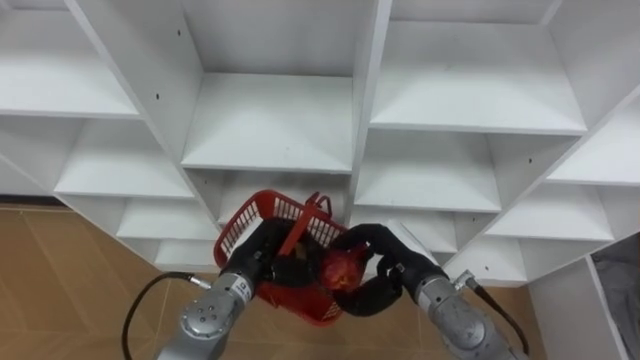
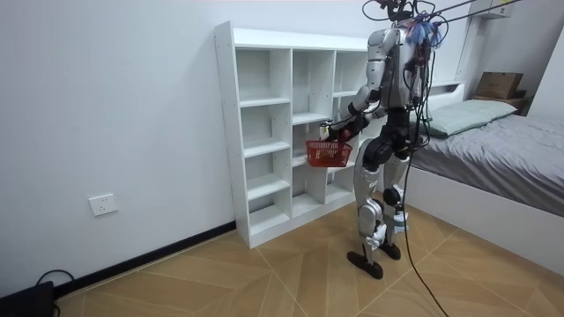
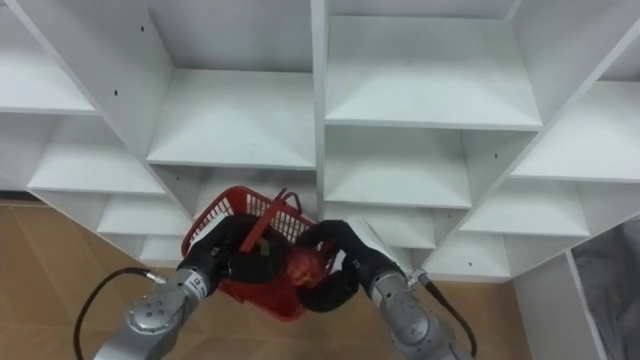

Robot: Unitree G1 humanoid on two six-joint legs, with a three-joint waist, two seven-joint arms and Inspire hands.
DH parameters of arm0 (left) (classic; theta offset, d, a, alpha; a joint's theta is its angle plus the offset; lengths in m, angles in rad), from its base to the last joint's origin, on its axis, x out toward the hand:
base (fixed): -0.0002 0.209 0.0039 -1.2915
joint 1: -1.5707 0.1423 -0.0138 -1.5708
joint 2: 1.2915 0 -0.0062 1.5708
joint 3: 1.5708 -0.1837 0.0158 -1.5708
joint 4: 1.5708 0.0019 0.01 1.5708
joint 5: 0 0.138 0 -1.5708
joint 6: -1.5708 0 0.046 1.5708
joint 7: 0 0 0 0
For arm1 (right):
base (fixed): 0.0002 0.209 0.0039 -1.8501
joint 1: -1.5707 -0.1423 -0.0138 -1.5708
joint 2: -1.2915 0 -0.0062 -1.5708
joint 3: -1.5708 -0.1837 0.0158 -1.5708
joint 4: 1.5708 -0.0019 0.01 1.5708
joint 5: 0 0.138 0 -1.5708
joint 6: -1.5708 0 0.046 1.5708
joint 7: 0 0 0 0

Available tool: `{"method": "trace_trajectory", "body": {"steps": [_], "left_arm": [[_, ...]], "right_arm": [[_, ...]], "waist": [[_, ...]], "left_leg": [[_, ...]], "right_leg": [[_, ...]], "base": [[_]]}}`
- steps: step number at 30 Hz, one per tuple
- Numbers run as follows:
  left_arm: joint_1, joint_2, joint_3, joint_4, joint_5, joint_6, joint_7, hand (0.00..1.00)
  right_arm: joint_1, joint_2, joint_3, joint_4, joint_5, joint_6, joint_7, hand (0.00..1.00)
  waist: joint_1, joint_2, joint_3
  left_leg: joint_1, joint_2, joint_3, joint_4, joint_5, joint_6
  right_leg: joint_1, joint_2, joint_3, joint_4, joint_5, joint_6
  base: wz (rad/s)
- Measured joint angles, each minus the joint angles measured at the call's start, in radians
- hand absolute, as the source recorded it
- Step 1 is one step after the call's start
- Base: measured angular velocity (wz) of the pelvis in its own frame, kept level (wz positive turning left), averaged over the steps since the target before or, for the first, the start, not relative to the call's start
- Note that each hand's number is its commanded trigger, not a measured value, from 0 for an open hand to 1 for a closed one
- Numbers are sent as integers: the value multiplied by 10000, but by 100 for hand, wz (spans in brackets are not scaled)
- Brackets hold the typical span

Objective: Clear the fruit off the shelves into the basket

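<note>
Both forearms low ahead, left hand (image 1: 258,256) and right hand (image 1: 392,262) close together, fingers of each curled

I see soft, even indoor light, bright on the white closet (image 1: 270,120). Its lower compartments fall into grey shade. Toward the eye views' edges, the closet's uprights splay outward, as through a wide lens.

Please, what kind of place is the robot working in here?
Most likely a bedroom in a home: a bed with a grey cover, a white shelf unit against the wall, and a wood floor.
</note>
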Motion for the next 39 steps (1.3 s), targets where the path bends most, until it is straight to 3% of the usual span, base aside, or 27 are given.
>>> {"method": "trace_trajectory", "body": {"steps": [6, 26, 28, 29, 30, 39], "left_arm": [[0, 15, -84, 0, 0, 0, -4, 100], [-1, -21, -279, -275, -9, 1, -3, 100], [-1, -29, -279, -275, -9, 1, -14, 100], [0, -31, -279, -275, -9, 1, -17, 100], [0, -32, -282, -275, -9, 1, -21, 100], [-1, -89, -489, -275, -9, 2, -79, 100]], "right_arm": [[4, -11, 74, 1, 11, 104, 2, 100], [-17, 49, 117, 0, 89, 290, 1, 100], [-17, 47, 117, 0, 89, 303, 4, 60], [-17, 47, 118, 0, 89, 304, 5, 10], [-17, 47, 117, 0, 89, 305, 5, 0], [-26, 171, 190, -2, 98, 305, 13, 0]], "waist": [[-11, -141, 85], [17, -119, 71], [28, -117, 71], [28, -117, 71], [25, -114, 70], [24, -73, 59]], "left_leg": [[-44, -7, 5, 0, 0, 0], [-98, -3, 4, 25, 0, 1], [-100, -1, 2, 25, 0, 0], [-100, 0, 2, 25, 0, 0], [-98, 0, 2, 25, 0, 0], [-93, 5, 1, 29, 0, 0]], "right_leg": [[-41, -1, 12, -23, -3, 4], [-96, -4, 5, 60, -3, 4], [-101, -4, 1, 80, -3, 3], [-102, -4, -1, 82, -3, 3], [-103, -4, -1, 88, -2, 3], [-104, -4, -5, 111, -1, 1]], "base": [[0], [0], [0], [0], [0], [0]]}}
